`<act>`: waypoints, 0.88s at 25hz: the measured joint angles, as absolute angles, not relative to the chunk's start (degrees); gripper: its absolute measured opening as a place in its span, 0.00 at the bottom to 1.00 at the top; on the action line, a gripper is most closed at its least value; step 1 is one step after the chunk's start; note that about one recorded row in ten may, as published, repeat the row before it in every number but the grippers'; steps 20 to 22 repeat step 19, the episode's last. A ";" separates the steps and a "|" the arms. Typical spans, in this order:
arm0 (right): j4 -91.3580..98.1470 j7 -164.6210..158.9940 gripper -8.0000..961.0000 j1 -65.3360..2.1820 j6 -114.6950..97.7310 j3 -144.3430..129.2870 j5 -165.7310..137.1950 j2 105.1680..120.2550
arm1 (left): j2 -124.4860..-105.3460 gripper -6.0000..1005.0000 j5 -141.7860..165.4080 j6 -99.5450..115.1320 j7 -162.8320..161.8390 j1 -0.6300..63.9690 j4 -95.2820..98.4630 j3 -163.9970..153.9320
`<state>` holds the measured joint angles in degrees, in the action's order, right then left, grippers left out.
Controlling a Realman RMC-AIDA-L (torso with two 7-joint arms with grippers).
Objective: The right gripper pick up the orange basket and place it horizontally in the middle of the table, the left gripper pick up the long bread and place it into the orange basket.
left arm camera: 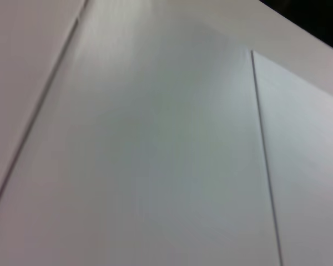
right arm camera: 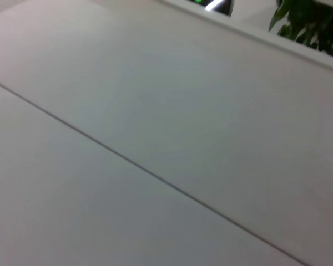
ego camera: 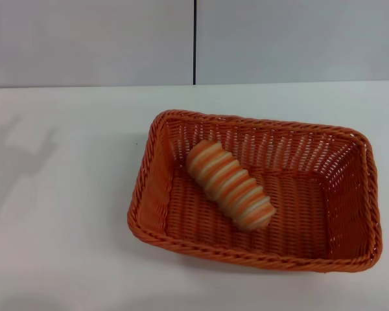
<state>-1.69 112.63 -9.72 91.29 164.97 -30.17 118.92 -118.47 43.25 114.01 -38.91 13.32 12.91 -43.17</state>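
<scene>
The orange basket (ego camera: 259,188) rests on the white table (ego camera: 65,214), lying lengthways across it, right of centre in the head view. Inside it lies the long bread (ego camera: 230,184), striped orange and cream, set diagonally on the basket floor toward its left half. Neither gripper appears in any view. Both wrist views show mostly plain grey panels with a seam. A faint arm shadow falls on the table at the far left.
A grey wall (ego camera: 91,39) with a dark vertical seam stands behind the table. Green plant leaves (right arm camera: 308,22) show at one corner of the right wrist view. Bare tabletop stretches left of the basket and in front of it.
</scene>
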 joint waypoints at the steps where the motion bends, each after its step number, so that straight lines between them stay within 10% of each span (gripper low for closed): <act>1: -1.62 112.90 0.44 -9.95 91.27 164.97 -29.48 118.92 | -118.47 0.81 43.21 114.08 -37.93 12.90 12.88 -43.15; 22: 0.38 113.59 0.44 -12.10 89.80 164.97 -21.57 118.82 | -118.71 0.81 42.12 114.31 -33.26 13.36 11.59 -42.57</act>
